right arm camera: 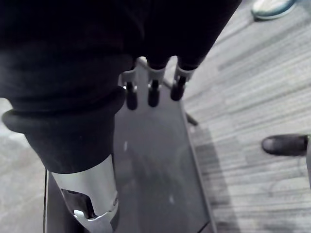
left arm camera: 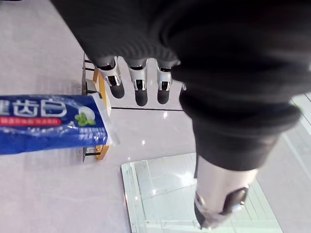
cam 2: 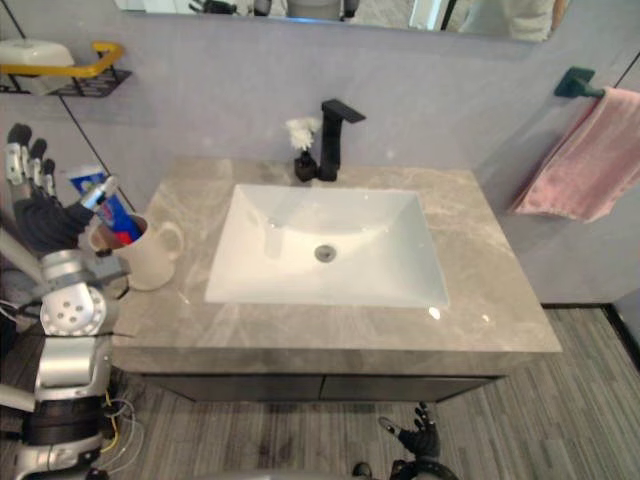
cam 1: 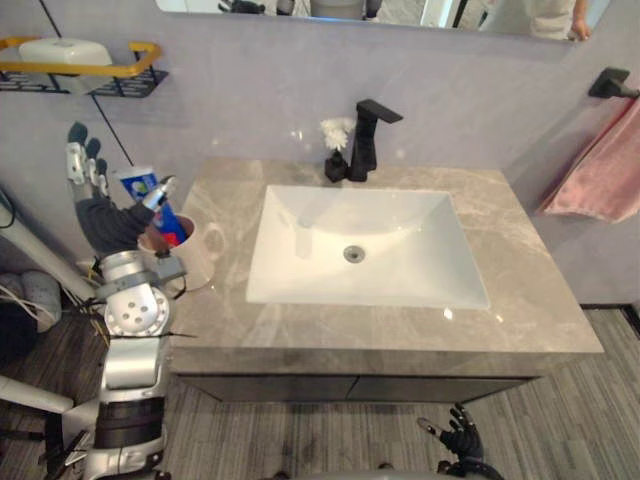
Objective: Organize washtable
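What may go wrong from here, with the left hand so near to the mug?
1. The open left hand is right beside the toothpaste tube, which leans out of the mug; a sideways move may catch the tube and tip the mug.
2. The mug stands near the left edge of the countertop, so a knock might send it to the floor.
The right hand hangs low, idle.
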Motion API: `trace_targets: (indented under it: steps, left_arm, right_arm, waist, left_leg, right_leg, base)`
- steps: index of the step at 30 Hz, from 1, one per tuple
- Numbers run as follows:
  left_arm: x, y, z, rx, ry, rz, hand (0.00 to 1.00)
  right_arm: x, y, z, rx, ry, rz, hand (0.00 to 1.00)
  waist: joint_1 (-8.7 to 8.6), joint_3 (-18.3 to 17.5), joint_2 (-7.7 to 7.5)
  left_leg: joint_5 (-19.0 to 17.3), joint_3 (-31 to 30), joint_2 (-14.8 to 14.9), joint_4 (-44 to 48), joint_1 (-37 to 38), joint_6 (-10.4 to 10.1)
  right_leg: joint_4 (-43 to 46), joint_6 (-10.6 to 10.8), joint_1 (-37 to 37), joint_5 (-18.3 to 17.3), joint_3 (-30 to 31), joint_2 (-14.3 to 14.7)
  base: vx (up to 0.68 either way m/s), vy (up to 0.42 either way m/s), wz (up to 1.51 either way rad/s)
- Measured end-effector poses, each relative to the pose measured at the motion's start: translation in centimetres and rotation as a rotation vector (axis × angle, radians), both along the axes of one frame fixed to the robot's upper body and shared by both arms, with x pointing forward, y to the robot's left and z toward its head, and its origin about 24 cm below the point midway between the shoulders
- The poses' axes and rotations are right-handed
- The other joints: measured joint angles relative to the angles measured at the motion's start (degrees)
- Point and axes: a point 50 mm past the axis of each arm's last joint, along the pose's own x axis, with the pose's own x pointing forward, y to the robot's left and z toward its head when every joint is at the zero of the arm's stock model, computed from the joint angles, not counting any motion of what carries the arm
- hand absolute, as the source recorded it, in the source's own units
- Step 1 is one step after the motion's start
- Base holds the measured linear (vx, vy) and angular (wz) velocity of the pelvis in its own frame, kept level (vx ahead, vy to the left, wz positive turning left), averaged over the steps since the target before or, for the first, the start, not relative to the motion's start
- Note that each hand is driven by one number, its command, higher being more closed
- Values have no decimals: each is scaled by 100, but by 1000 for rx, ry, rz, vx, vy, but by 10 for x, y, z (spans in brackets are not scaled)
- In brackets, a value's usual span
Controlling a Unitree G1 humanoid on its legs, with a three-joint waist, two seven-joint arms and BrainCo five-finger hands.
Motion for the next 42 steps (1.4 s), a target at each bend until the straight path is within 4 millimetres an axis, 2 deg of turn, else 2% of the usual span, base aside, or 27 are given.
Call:
trace_targets:
  steps: [9,16,17,20,28,29,34,40,42]
  left_arm:
    - [-5,7,6,-2,-31,36,0]
    - [-32,11,38,14,-230,93,0]
    - [-45,11,40,21,-272,99,0]
    - [-58,8,37,4,-300,96,0]
    - [-91,-4,-3,-230,-243,34,0]
    - [-92,-7,-5,-250,-236,16,100]
    - [-101,-23,-32,-379,-127,-82,100]
    - [-94,-45,-47,-447,-48,-218,100]
    - [-91,-50,-58,-475,13,-237,100]
  right_arm:
    - [1,0,1,-1,-5,-2,0]
    - [3,-2,3,-5,-16,-10,0]
    - [3,-2,3,-5,-16,-12,0]
    - [3,-2,3,-3,-17,-13,0]
    - [11,3,2,13,-31,-16,0]
    - [11,4,2,16,-31,-16,0]
    - [11,6,-2,30,-12,-15,0]
    - [12,9,-2,34,-14,-6,0]
    - [12,9,-2,31,-12,-8,0]
  waist:
    - [-8,54,65]
    - [-1,121,111]
    - [1,121,112]
    - [18,122,113]
    - [152,200,135]
    - [160,234,131]
    - [177,301,110]
    - [175,367,37]
    - [178,366,26]
  left_leg:
    - [-1,-1,0,-14,23,2]
    - [2,-13,0,-65,45,6]
    - [3,-15,-2,-88,54,7]
    - [3,-43,-5,-102,54,7]
    - [5,-207,-11,-117,64,9]
    - [5,-228,-13,-117,70,10]
    - [9,-336,-16,-117,41,12]
    - [9,-444,-18,-107,42,12]
    - [9,-486,-18,-104,44,12]
  right_leg:
    - [23,-2,7,-1,-4,2]
    - [29,-6,8,-4,-19,3]
    - [29,-8,8,-5,-26,0]
    - [28,-9,17,-6,-67,-2]
    - [29,-42,121,-33,-273,-4]
    - [32,-55,137,-44,-291,-4]
    - [95,-54,138,-104,-377,-7]
    - [123,-69,198,-121,-500,-9]
    - [131,-69,230,-121,-586,-10]
  base:
    - [0,0,0]
    - [0,0,0]
    - [0,0,0]
    - [2,-2,6]
    - [-8,-12,10]
    - [-31,-18,14]
    - [-21,-16,11]
    - [-10,-7,10]
    - [-11,-6,12]
